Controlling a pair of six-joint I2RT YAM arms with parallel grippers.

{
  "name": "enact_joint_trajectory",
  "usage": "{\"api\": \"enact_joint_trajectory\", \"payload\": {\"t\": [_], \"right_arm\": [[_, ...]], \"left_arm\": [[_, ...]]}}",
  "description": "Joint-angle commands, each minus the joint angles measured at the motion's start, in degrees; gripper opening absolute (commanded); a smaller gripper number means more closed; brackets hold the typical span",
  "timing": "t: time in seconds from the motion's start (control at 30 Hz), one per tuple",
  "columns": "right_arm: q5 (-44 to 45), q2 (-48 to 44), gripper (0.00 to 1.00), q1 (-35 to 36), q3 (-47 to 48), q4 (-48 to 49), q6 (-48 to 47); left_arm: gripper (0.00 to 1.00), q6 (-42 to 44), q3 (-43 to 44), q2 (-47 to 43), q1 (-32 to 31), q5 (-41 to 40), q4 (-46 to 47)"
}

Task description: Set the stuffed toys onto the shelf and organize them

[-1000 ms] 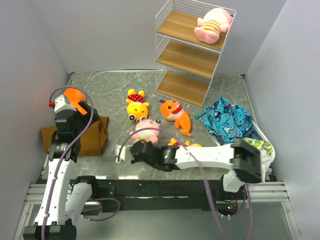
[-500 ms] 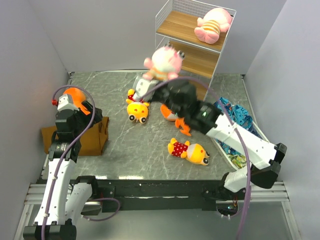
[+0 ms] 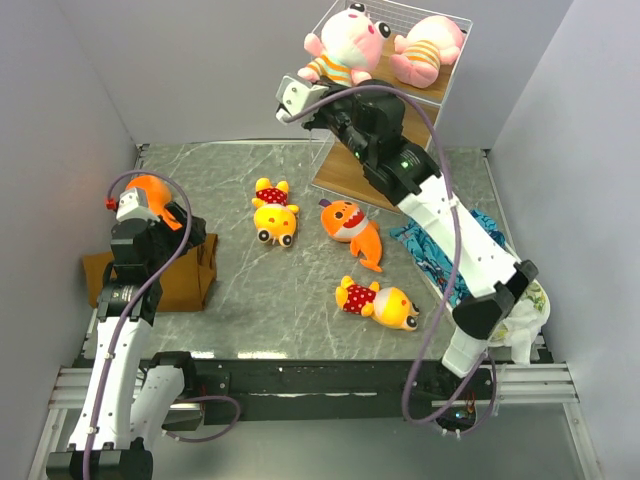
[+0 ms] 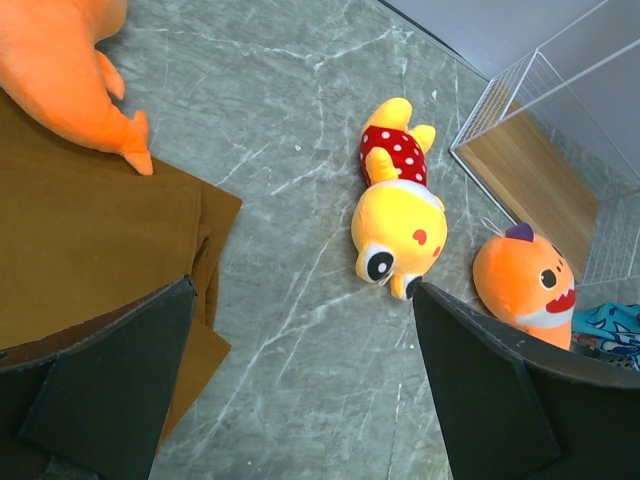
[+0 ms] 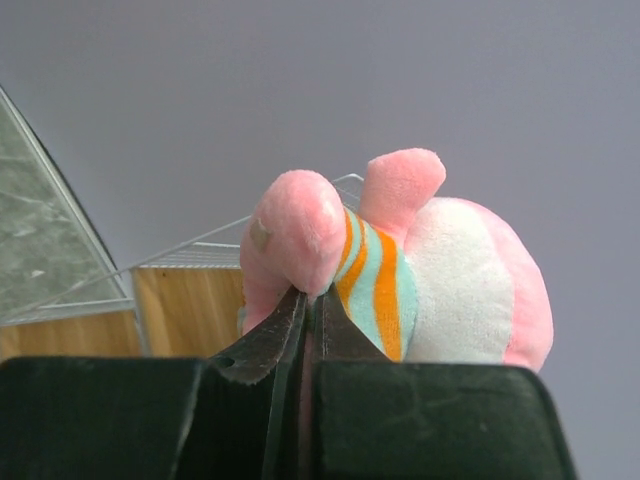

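Pink toy (image 3: 343, 40) is gripped by the right pincer (image 3: 322, 80) at the top of the shelf (image 3: 372, 118).
Its striped shirt is pinched between the closed jaws, so the toy sits just above and beyond the fingertips, over the left end of the top board, just beside a second pink toy (image 3: 430, 50) lying there. The left pincer (image 4: 300, 400) is held open and empty over a brown cloth (image 4: 90, 250), on which an orange fish (image 4: 60, 60) lies. A second fish (image 3: 352, 225), a far yellow toy (image 3: 273, 215) and a near yellow toy (image 3: 385, 303) lie on the counter (image 3: 220, 300).
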Motion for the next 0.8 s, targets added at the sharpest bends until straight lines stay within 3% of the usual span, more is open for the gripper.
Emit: {"api": "enact_joint_trajectory", "payload": {"t": [0.0,0.33,0.77], "right_arm": [[-4.21,2.39,0.00,-3.41,2.55,6.48,-5.31],[-7.63,8.19,0.05,-7.89,7.03,10.45,-6.54],[-12.99,11.80,0.20,-12.29,7.65,13.88,-6.72]], "left_arm": [[0.96,0.64,-0.22,-0.67,-0.18,1.58,2.83],[0.97,0.55,-0.22,-0.05,-0.18,4.21,3.36],[0.97,0.29,-0.39,-0.41,-0.18,4.65,3.54]]}}
